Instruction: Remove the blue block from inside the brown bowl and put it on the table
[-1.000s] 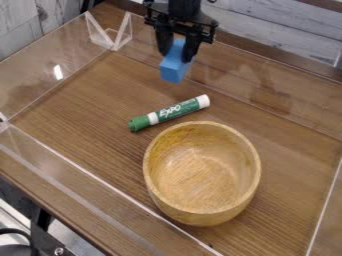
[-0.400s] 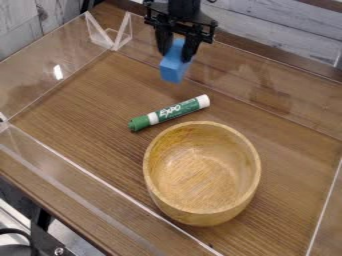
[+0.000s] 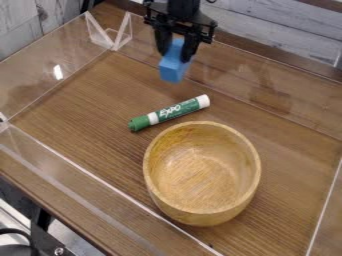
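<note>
The blue block (image 3: 174, 63) hangs tilted above the far part of the table (image 3: 80, 120), held at its top end by my black gripper (image 3: 178, 42), which is shut on it. The brown bowl (image 3: 203, 170) stands empty near the front right, well clear of the block and closer to the camera. The arm reaches down from the top edge of the view.
A green-and-white marker (image 3: 170, 112) lies on the table between the block and the bowl. Low clear acrylic walls (image 3: 54, 70) edge the tabletop, with a clear bracket (image 3: 110, 35) at the back left.
</note>
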